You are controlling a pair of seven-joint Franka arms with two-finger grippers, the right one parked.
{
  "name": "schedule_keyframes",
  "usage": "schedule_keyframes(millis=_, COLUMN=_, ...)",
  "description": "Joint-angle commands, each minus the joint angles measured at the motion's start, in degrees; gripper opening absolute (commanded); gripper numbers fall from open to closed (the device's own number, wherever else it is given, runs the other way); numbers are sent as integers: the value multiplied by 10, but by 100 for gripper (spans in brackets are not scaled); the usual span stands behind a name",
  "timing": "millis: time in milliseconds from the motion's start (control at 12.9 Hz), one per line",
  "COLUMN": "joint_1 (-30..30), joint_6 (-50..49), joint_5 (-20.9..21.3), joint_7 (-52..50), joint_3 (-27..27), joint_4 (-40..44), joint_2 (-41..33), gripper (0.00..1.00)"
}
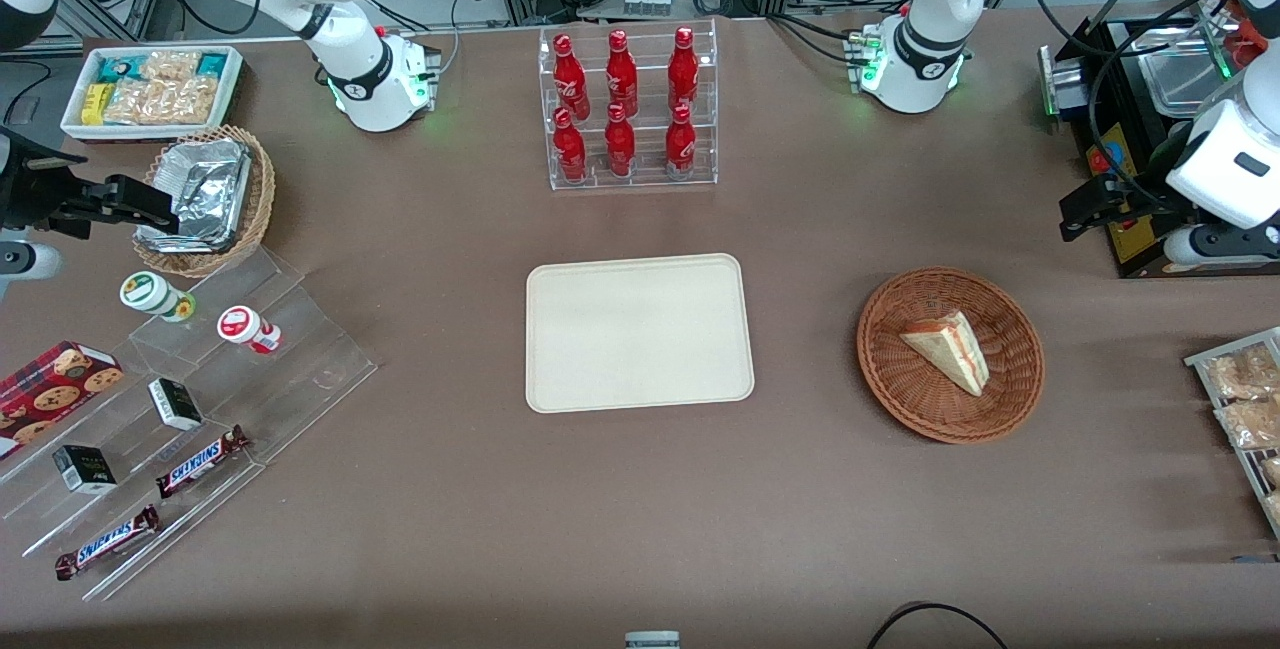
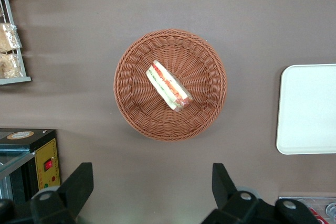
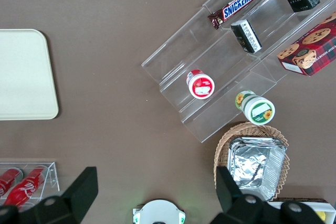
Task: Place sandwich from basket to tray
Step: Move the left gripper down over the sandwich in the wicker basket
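The sandwich (image 1: 948,349) (image 2: 168,85) is a pale triangular wedge with red and green filling, lying in the round reddish-brown wicker basket (image 1: 885,374) (image 2: 126,111). The flat cream tray (image 1: 638,333) (image 2: 310,108) lies bare at the table's middle, beside the basket toward the parked arm's end. My left gripper (image 1: 1088,211) (image 2: 152,169) hangs high over the table, farther from the front camera than the basket and nearer the working arm's end. Its fingers (image 2: 81,177) are spread wide, open, with nothing between them.
A clear rack of red bottles (image 1: 628,109) stands farther back than the tray. A black appliance (image 1: 1125,139) and a rack of snack packets (image 1: 1245,399) sit at the working arm's end. A stepped acrylic display (image 1: 190,399), foil-container basket (image 1: 205,194) and white snack box (image 1: 150,89) crowd the parked arm's end.
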Motion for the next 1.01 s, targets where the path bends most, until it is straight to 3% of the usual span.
schedule_keyframes(millis=0, joint_1=-1, joint_6=-16, joint_5=2, joint_7=3, joint_3=-1, joint_4=18, joint_2=8, gripper=100)
schedule_keyframes(millis=388, joint_1=-4, joint_6=9, joint_5=1, joint_7=-26, joint_3=-3, joint_4=1, joint_2=39, gripper=100)
schedule_keyframes(millis=930, joint_1=-8, joint_6=247, joint_5=-10, joint_7=-255, joint_3=-3, joint_4=-182, joint_2=37, gripper=100)
